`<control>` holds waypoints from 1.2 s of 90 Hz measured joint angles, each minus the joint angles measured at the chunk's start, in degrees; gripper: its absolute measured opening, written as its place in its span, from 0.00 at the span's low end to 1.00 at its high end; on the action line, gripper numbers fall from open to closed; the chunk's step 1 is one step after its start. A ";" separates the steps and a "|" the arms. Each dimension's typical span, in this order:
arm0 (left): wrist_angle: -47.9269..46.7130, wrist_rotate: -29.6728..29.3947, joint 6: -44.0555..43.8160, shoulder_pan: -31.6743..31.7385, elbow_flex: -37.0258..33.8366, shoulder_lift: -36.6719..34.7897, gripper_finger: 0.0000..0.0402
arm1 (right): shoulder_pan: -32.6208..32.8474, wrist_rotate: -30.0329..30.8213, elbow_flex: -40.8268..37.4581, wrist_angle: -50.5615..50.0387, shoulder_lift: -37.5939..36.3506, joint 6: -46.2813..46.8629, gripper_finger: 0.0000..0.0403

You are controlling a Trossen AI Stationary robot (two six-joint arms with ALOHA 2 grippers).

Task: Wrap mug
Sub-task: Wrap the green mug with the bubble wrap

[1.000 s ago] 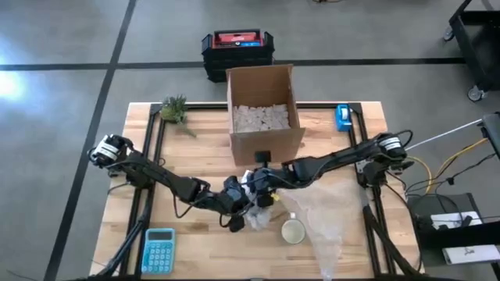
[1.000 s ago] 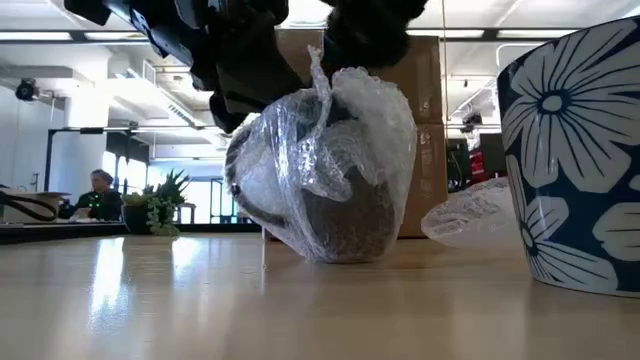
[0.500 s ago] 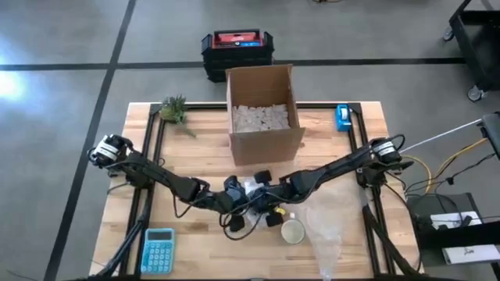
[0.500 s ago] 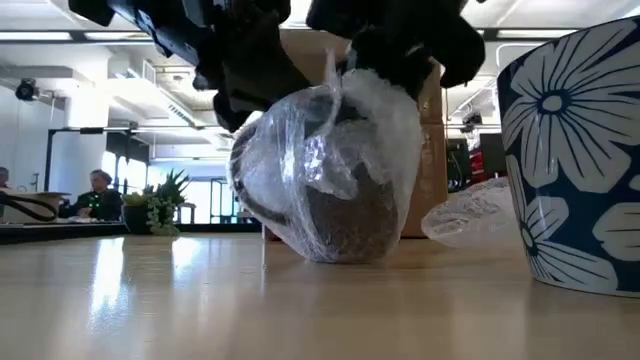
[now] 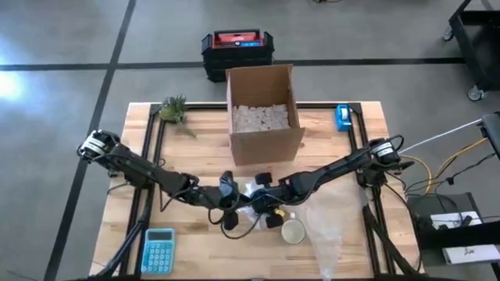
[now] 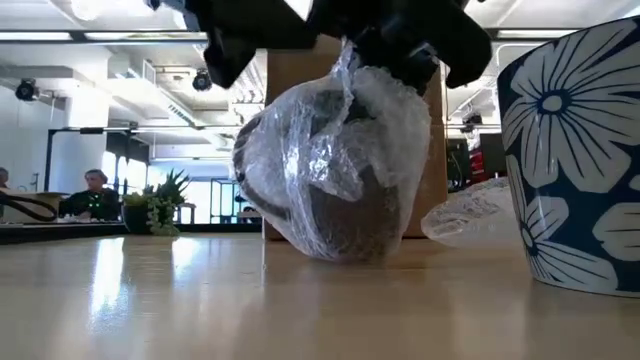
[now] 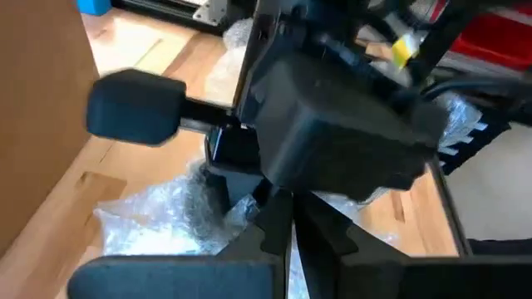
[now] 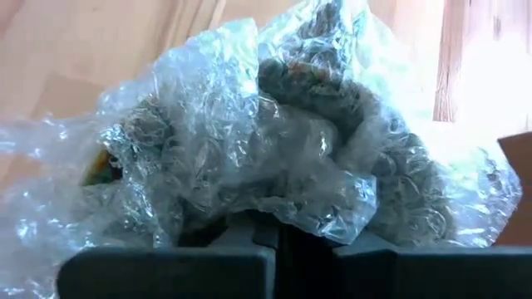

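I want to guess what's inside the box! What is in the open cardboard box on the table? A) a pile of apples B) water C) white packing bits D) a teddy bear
C. In the high view, looking straight down, the cardboard box stands open and shows a layer of whitish packing pieces inside, with no toy, fruit or water.

the left pincer (image 5: 227, 204) has pulled back from the wrapped mug (image 6: 335, 170) toward its own side and no longer covers the bundle's left face in the low view. the right pincer (image 5: 264, 204) came down over the top of the bundle half a second before and sits there now. the bundle stands a little more upright.
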 joint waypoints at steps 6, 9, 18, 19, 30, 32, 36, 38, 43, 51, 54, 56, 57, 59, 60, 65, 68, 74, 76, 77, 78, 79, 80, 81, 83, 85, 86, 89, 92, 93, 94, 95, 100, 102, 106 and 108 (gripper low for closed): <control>1.66 0.00 -0.04 0.18 0.00 2.56 0.00 | -0.02 0.00 0.02 0.07 0.00 0.04 0.01; 2.45 0.05 -0.03 0.30 0.00 3.85 0.00 | -0.02 0.00 0.02 0.05 0.00 0.07 0.01; 3.70 0.56 0.65 0.99 0.28 7.52 0.00 | -0.02 0.07 0.07 0.14 -0.06 0.05 0.01; 3.81 0.46 0.69 1.05 0.30 7.84 0.00 | -0.02 0.14 0.08 0.16 -0.09 0.05 0.01; 4.25 0.09 0.17 1.44 0.53 9.91 0.00 | 0.10 0.17 0.02 -1.36 -1.21 0.05 0.01; 4.27 0.09 0.15 1.45 0.58 10.03 0.00 | 0.13 0.16 -0.02 -1.88 -1.65 0.06 0.01; 4.27 0.15 0.15 1.47 0.59 10.00 0.00 | 0.14 0.12 -0.04 -2.86 -2.83 0.05 0.01; 4.18 0.17 0.18 1.47 0.58 9.95 0.00 | 0.15 0.05 -0.04 -3.11 -3.46 0.05 0.01; 4.18 0.26 0.26 1.47 0.56 9.73 0.00 | 0.15 -0.05 -0.02 -4.44 -5.51 0.03 0.01; 3.73 0.69 0.75 1.51 0.45 9.09 0.00 | -0.02 0.20 0.00 -6.03 -8.38 -0.30 0.01; 3.71 0.68 0.90 1.49 0.42 8.93 0.00 | -0.13 0.21 0.00 -6.27 -9.19 -0.57 0.01; 3.71 0.70 1.06 1.51 0.42 8.80 0.00 | -0.29 0.23 0.00 -6.16 -9.62 -0.57 0.01; 3.71 0.70 1.15 1.51 0.41 8.74 0.00 | -0.37 0.23 0.00 -5.94 -9.79 -0.56 0.01; 3.74 0.70 1.20 1.51 0.39 8.68 0.00 | -0.51 0.22 0.00 -5.13 -9.96 -0.55 0.01; 3.77 0.70 1.20 1.51 0.37 8.67 0.00 | -0.59 0.22 0.01 -4.58 -10.03 -0.54 0.01; 4.02 0.70 1.27 1.51 0.33 8.64 0.00 | -0.79 0.22 0.06 -2.25 -10.16 -0.53 0.01; 4.10 0.70 1.29 1.51 0.33 8.64 0.00 | -0.82 0.22 -0.01 -1.23 -9.85 -0.55 0.01; 4.12 0.69 1.30 1.51 0.33 8.62 0.00 | -0.83 0.21 -0.19 1.20 -8.72 -0.54 0.01; 4.13 0.68 1.31 1.51 0.33 8.62 0.00 | -0.80 0.11 -0.31 1.10 -8.11 -0.48 0.01; 4.10 0.68 1.31 1.51 0.32 8.62 0.00 | -0.78 0.05 -0.38 0.95 -7.73 -0.37 0.01; 4.06 0.68 1.31 1.51 0.31 8.62 0.00 | -0.78 -0.06 -0.44 0.79 -7.37 -0.19 0.01; 4.04 0.69 1.31 1.51 0.31 8.61 0.00 | -0.78 -0.18 -0.49 0.65 -7.02 0.03 0.01; 4.04 0.70 1.31 1.51 0.31 8.60 0.00 | -0.77 -0.26 -0.58 0.59 -6.70 0.28 0.01; 4.07 0.70 1.31 1.51 0.31 8.60 0.00 | -0.76 -0.32 -0.69 0.58 -6.39 0.47 0.01; 3.99 0.88 1.31 1.51 0.30 8.59 0.00 | -0.75 -0.22 -0.93 0.62 -5.83 0.79 0.01; 3.64 0.96 1.30 1.49 0.24 8.43 0.00 | -0.74 -0.17 -1.18 0.93 -5.21 1.19 0.01; 3.54 1.00 1.31 1.45 0.20 8.35 0.00 | -0.75 -0.34 -1.24 0.97 -4.90 1.45 0.01; 3.77 1.01 1.31 1.41 0.17 8.22 0.00 | -0.79 -1.18 -1.45 0.95 -4.02 2.03 0.01; 4.00 1.00 1.31 1.42 0.17 8.07 0.00 | -0.81 -1.61 -1.83 0.77 -3.09 2.15 0.01; 3.97 0.97 1.31 1.43 0.17 7.97 0.00 | -0.81 -1.75 -1.93 0.69 -2.73 2.16 0.01; 3.92 0.94 1.31 1.44 0.17 7.84 0.00 | -0.81 -1.77 -2.01 0.64 -2.23 2.23 0.01; 4.03 0.92 1.32 1.44 0.17 7.69 0.00 | -0.81 -1.90 -2.02 0.66 -1.74 2.35 0.01; 4.19 0.89 1.33 1.41 0.23 6.76 0.00 | -0.78 -2.12 -1.83 0.83 -0.66 2.94 0.01; 4.21 0.94 1.33 1.38 0.20 6.30 0.00 | -0.76 -1.93 -1.86 0.58 -0.53 3.10 0.01; 4.68 1.87 1.35 1.20 0.21 5.48 0.00 | -0.82 -2.39 -1.85 0.58 0.08 3.28 0.01; 4.55 2.28 1.36 1.16 0.22 4.98 0.00 | -0.87 -2.49 -1.86 0.67 0.21 3.28 0.01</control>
